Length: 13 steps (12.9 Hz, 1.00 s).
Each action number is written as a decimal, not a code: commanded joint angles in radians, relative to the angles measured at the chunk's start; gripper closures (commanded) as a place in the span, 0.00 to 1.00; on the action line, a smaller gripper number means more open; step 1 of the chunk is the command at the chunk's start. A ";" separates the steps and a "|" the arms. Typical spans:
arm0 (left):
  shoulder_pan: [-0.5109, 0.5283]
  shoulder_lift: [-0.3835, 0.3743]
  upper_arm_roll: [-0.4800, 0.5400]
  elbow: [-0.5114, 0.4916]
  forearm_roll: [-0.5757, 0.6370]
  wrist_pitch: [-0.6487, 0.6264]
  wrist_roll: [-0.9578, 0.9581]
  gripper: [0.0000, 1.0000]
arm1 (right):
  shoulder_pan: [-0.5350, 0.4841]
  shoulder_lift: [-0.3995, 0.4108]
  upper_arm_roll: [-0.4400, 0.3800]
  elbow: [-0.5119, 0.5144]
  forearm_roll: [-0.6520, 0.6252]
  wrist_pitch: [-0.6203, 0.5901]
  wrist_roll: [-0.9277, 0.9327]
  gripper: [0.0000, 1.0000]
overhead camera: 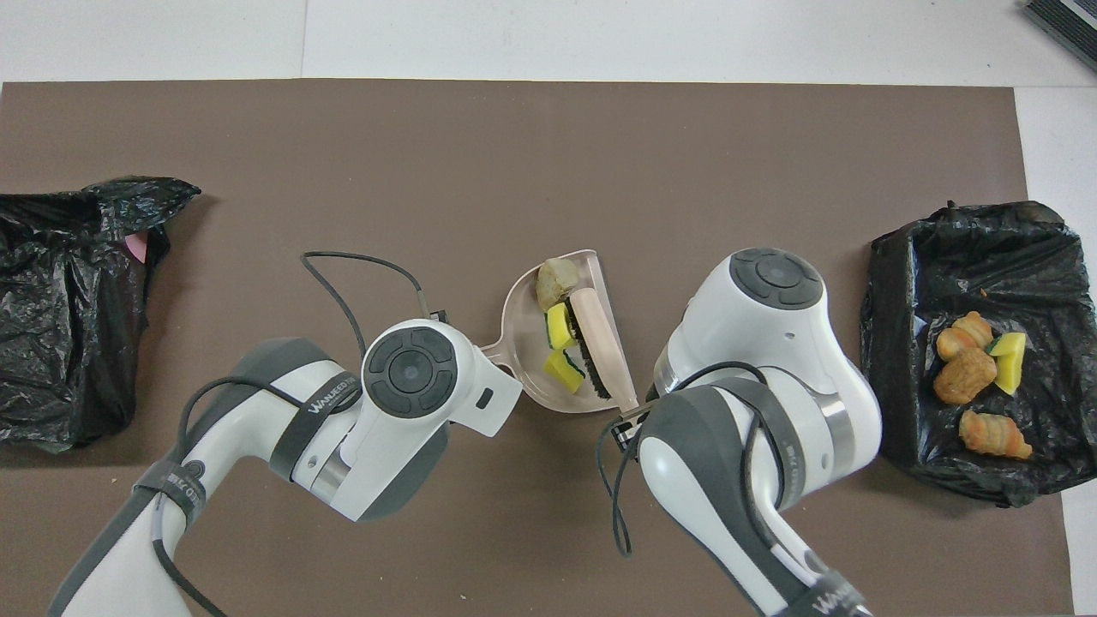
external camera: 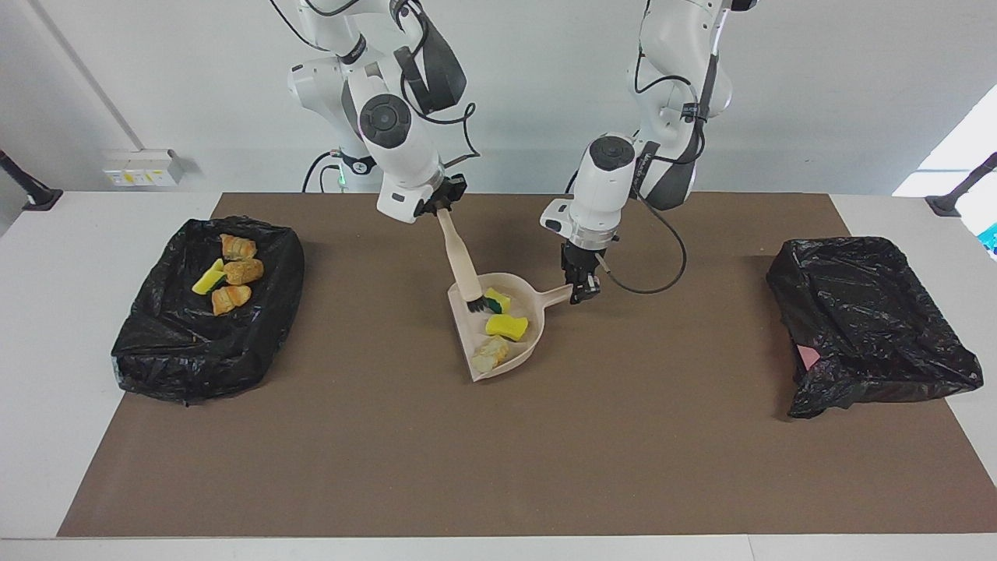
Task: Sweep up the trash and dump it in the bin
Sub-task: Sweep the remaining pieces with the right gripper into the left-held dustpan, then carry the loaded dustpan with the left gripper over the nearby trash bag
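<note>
Facing view, centre frame: pink dustpan point(external camera: 498, 331) sits on the brown mat point(external camera: 498, 467) with three scraps in it, two yellow sponge pieces point(external camera: 507, 325) and one beige bread lump point(external camera: 490, 352). Left gripper point(external camera: 582, 294) is clamped on the dustpan handle point(external camera: 554, 296). Right gripper point(external camera: 438, 204) is clamped on the top of the brush point(external camera: 461, 266), bristles down inside the pan against the upper sponge.

Handling, my read: scraps look light. Sponges are soft and will bounce or roll, the crusty lump is stiffer. None need gripping directly. The pan is rigid thin plastic and light, so the handle is the only sensible hold, and it needs keeping level or tipped back, since the open lip would spill the load.

Overhead view shows the same: the dustpan point(overhead camera: 561, 343) at centre and the brush point(overhead camera: 600, 338) lying across it, pinning the sponges.

Surroundings: black-bagged bin point(external camera: 206, 312) at left of the facing view already holds four scraps point(external camera: 230, 274), three bread lumps and a sponge. Second bagged bin point(external camera: 868, 323) at right of that frame, something pink at its edge, contents not visible.

Obstructions: mat between pan and either bin has nothing lying on it. Real conflict is the arms. The brush and right arm stand between the pan and the filled bin, so the brush likely has to lift clear first. Loose bag rims could snag the pan lip.
</note>
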<state>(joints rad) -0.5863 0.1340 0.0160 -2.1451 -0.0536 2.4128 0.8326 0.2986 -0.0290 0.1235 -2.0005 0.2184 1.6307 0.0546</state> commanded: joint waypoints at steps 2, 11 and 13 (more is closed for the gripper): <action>0.060 -0.001 -0.002 0.002 -0.132 0.028 0.138 1.00 | 0.050 -0.020 0.015 -0.001 -0.129 -0.052 0.196 1.00; 0.264 -0.001 0.001 0.209 -0.143 -0.260 0.364 1.00 | 0.086 -0.307 0.016 -0.184 0.093 -0.092 0.419 1.00; 0.328 0.001 0.001 0.261 -0.143 -0.325 0.442 1.00 | 0.160 -0.289 0.024 -0.230 0.099 0.005 0.467 1.00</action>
<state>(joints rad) -0.3122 0.1325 0.0236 -1.9379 -0.1764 2.1568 1.2018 0.4132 -0.3170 0.1380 -2.1657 0.2933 1.5421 0.4640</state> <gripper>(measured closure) 0.687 0.740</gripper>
